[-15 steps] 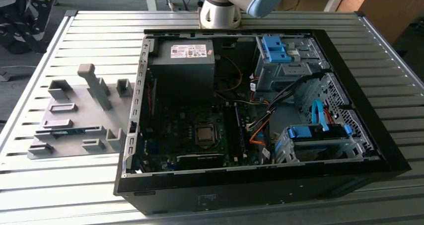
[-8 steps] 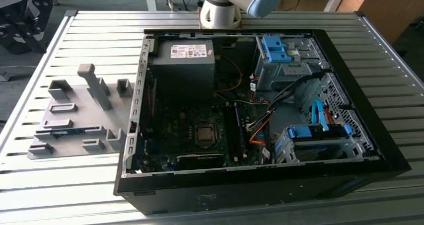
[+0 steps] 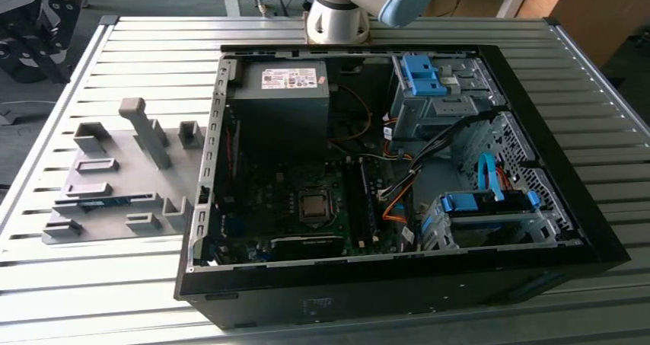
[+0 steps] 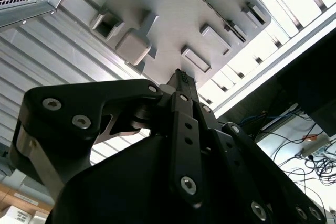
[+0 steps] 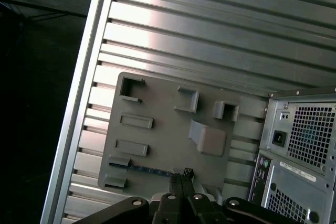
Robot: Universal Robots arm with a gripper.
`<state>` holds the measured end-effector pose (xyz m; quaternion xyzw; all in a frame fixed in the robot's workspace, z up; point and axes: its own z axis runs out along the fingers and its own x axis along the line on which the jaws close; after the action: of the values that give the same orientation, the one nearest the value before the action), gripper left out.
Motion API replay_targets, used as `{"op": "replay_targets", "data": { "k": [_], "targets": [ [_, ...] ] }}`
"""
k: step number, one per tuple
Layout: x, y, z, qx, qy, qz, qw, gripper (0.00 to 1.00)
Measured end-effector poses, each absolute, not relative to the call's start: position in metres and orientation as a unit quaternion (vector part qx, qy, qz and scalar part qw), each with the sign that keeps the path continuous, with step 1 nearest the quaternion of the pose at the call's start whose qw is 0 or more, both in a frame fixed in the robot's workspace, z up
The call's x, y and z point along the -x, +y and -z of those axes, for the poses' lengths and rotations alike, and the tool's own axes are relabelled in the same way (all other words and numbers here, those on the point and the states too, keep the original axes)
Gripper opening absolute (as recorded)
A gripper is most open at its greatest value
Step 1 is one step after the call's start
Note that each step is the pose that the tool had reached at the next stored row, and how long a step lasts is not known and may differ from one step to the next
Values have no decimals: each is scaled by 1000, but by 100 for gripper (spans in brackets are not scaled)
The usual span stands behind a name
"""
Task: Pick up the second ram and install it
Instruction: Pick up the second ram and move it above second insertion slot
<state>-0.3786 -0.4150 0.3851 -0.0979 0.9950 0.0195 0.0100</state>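
The second ram [image 5: 149,170] is a thin blue-green stick standing on edge in a slot of the grey holder plate [image 5: 168,135], between two small holder blocks. In the exterior view the ram [image 3: 105,201] sits near the plate's front, at the exterior view's left of the open computer case [image 3: 406,170]. My gripper [image 5: 181,176] hangs well above the plate, its fingers pressed together with nothing between them. In the second wrist view the gripper [image 4: 181,78] points at the plate [image 4: 173,19] from a distance.
Several grey holder blocks rise from the plate, the tallest a slanted post [image 3: 148,132]. The case's rear panel [image 5: 299,150] stands beside the plate. The arm's base [image 3: 340,14] is behind the case. The slatted table's edge [image 5: 79,108] runs close to the plate.
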Motion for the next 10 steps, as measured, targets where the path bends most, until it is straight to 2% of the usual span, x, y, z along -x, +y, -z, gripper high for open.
{"op": "replay_targets", "data": {
  "k": [10],
  "targets": [
    [379,-415,-385,105,994,-20,10,11]
  ]
}}
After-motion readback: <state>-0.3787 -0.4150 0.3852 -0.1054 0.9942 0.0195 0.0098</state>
